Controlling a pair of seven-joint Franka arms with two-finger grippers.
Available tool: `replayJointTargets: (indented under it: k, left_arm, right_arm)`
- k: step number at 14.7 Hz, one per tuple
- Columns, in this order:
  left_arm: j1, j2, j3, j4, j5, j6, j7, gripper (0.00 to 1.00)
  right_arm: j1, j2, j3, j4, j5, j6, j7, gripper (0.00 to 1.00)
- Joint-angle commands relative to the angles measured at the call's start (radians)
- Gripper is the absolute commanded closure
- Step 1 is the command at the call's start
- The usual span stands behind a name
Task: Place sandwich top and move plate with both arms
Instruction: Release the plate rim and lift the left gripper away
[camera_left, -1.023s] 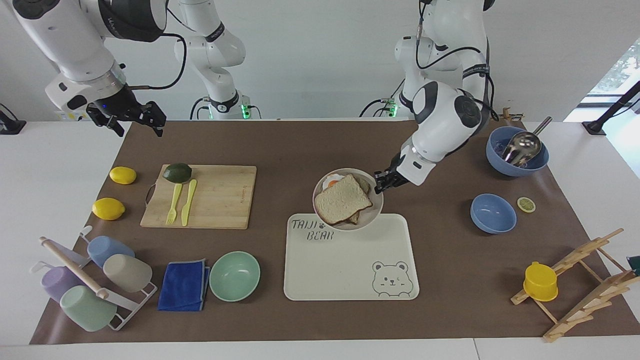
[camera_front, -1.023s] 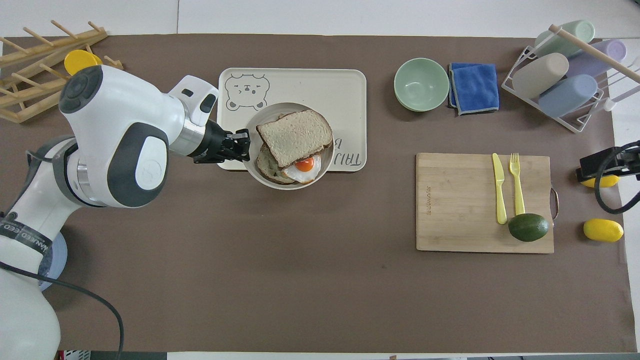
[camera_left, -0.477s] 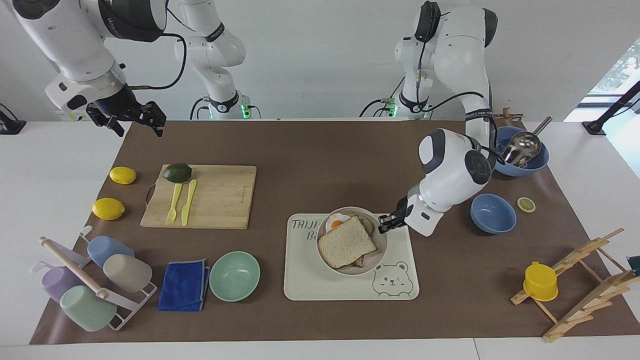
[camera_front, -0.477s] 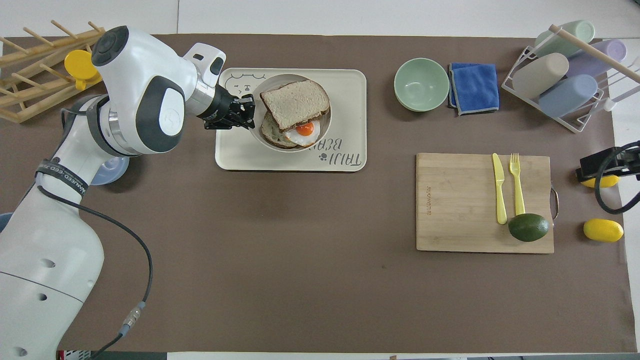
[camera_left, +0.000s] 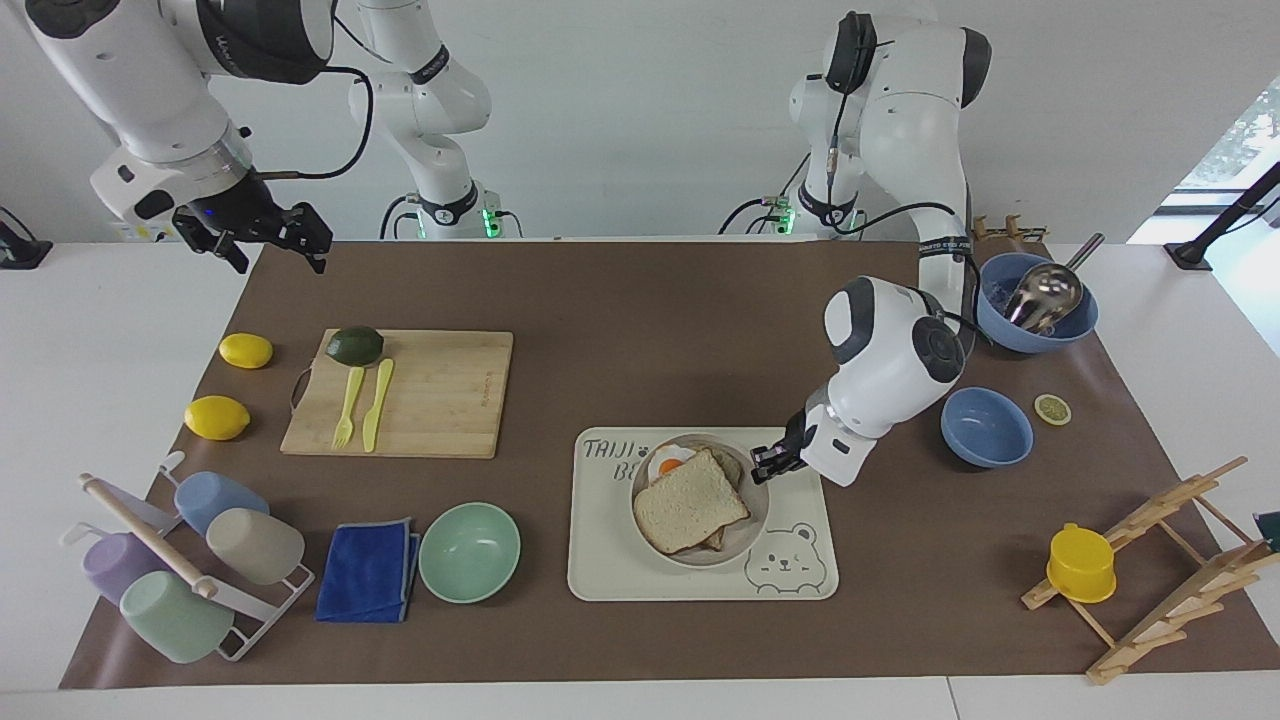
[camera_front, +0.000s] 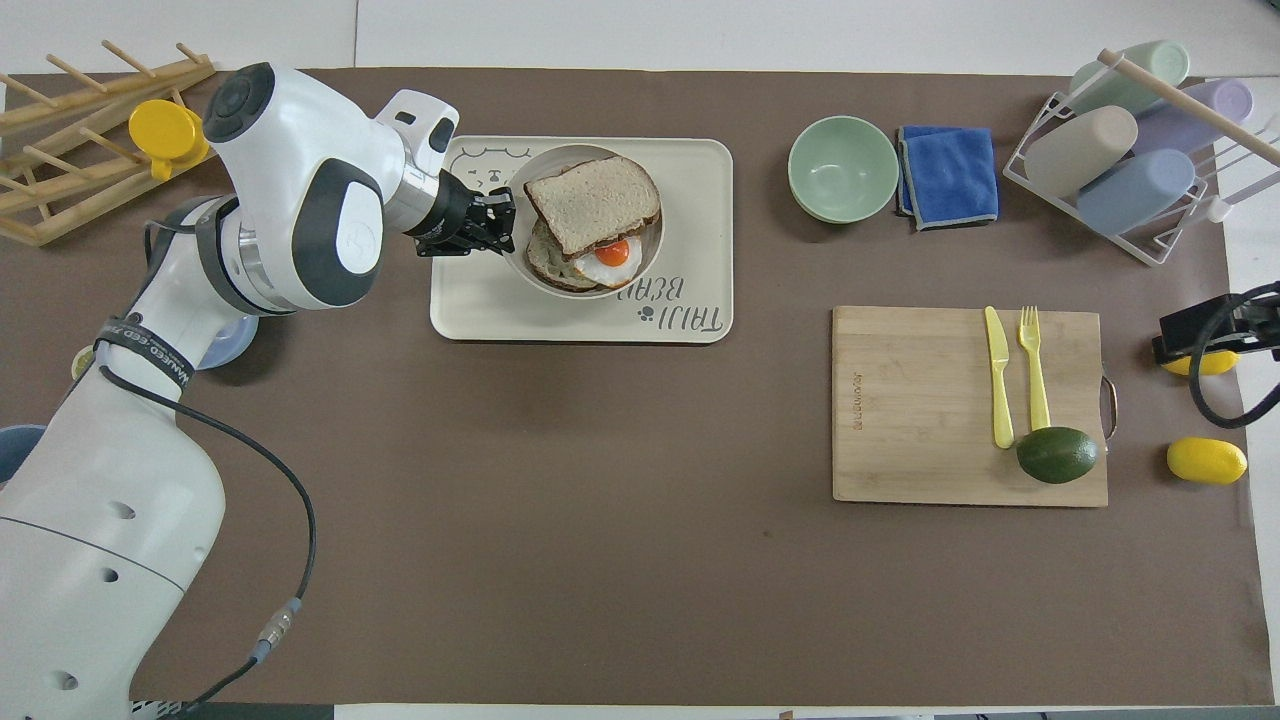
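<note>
The plate (camera_left: 746, 532) rests on or just above the cream bear tray (camera_left: 640, 575), toward its end nearer the robots. On it the sandwich top (camera_left: 690, 502) lies askew over a lower slice with a fried egg (camera_left: 668, 465). My left gripper (camera_left: 768, 462) is shut on the plate's rim at the side toward the left arm's end. In the overhead view the left gripper (camera_front: 500, 215) is at the plate (camera_front: 651, 250), with the sandwich top (camera_front: 593, 203) and egg (camera_front: 612, 254) on it. My right gripper (camera_left: 265, 238) waits open, raised over the table's corner at its own end.
A mint-green bowl (camera_left: 469, 552) and a blue cloth (camera_left: 368, 570) lie beside the tray. A cutting board (camera_left: 430, 395) holds cutlery and an avocado. A blue bowl (camera_left: 986, 427) sits by the left arm. A cup rack (camera_left: 180, 560) and a wooden rack (camera_left: 1160, 560) stand at the table's ends.
My left arm has carried the plate with the sandwich away from the robots, over the tray, and lowered it there. The right arm has not moved.
</note>
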Motion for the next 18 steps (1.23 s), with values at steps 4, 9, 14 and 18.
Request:
replayJointTargets:
  k: [4, 9, 14, 18]
  left_arm:
    - [-0.011, -0.02, 0.005, -0.049, -0.013, 0.052, 0.048, 1.0]
    - [0.003, -0.021, 0.008, -0.009, -0.003, -0.011, 0.082, 0.0]
    - [0.046, -0.127, 0.046, 0.035, 0.092, -0.154, 0.076, 0.0]
    - [0.052, -0.271, 0.088, 0.037, 0.285, -0.321, 0.077, 0.0]
  right_arm:
    - [-0.002, -0.011, -0.003, -0.008, 0.021, -0.008, -0.017, 0.0]
    - [-0.002, -0.011, -0.003, -0.008, 0.019, -0.008, -0.017, 0.0]
    - [-0.002, -0.013, -0.003, -0.008, 0.019, -0.008, -0.017, 0.0]
    - [-0.002, -0.013, -0.003, -0.008, 0.019, -0.008, -0.017, 0.0]
